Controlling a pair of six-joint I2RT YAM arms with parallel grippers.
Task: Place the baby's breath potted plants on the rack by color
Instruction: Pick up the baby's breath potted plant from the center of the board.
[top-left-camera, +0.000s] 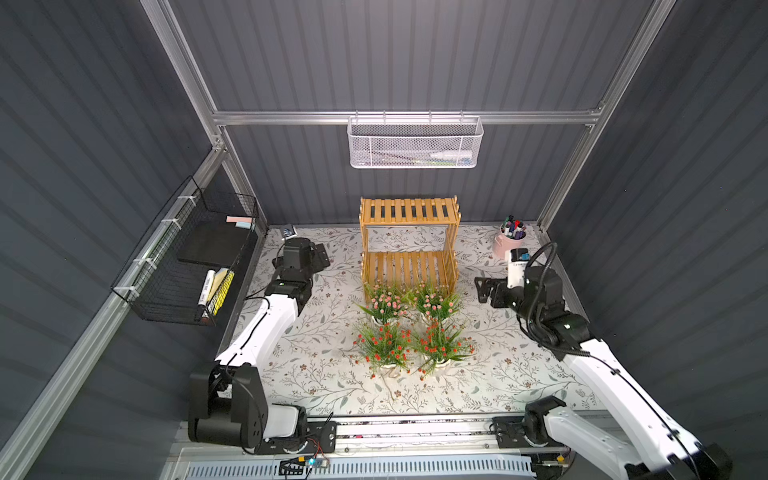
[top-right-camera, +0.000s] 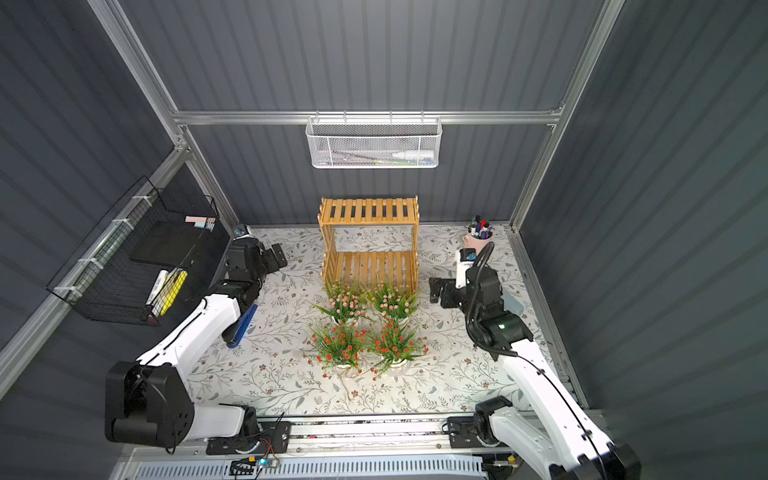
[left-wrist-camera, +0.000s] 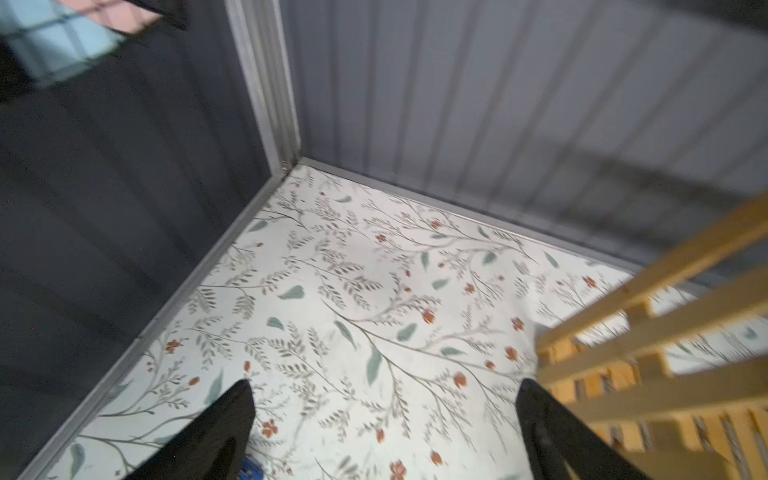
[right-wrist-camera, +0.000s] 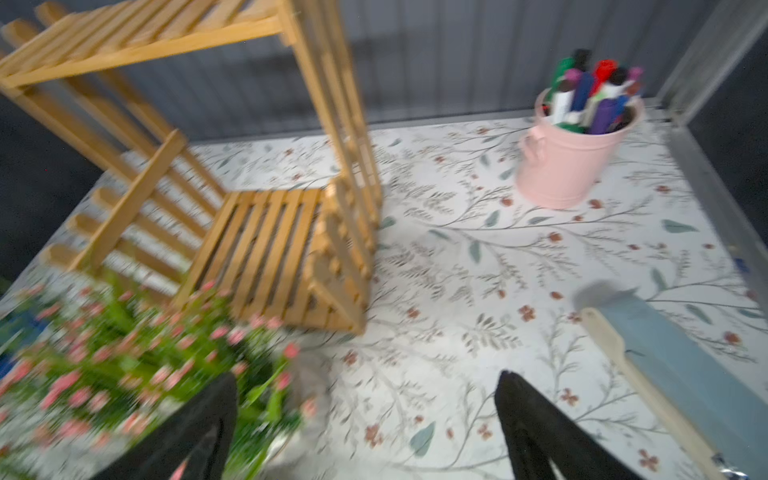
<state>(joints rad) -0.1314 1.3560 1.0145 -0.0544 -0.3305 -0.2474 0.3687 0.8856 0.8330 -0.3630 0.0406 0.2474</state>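
Four baby's breath potted plants stand in a tight square on the floral table, just in front of the wooden rack (top-left-camera: 409, 249). The two pale pink ones (top-left-camera: 384, 301) (top-left-camera: 436, 299) are nearest the rack, and the two red ones (top-left-camera: 384, 343) (top-left-camera: 442, 343) are in front of them. Both tiers of the rack are bare. My left gripper (top-left-camera: 322, 255) is open, left of the rack's lower tier (left-wrist-camera: 665, 332), with nothing between its fingers. My right gripper (top-left-camera: 482, 289) is open, to the right of a pink plant (right-wrist-camera: 124, 365) and holds nothing.
A pink cup of markers (top-left-camera: 509, 241) stands at the back right corner. A grey-blue flat tool (top-right-camera: 513, 305) lies under the right arm and a blue item (top-right-camera: 243, 320) under the left arm. A black wire basket (top-left-camera: 187, 257) and a white mesh basket (top-left-camera: 413, 143) hang on the walls.
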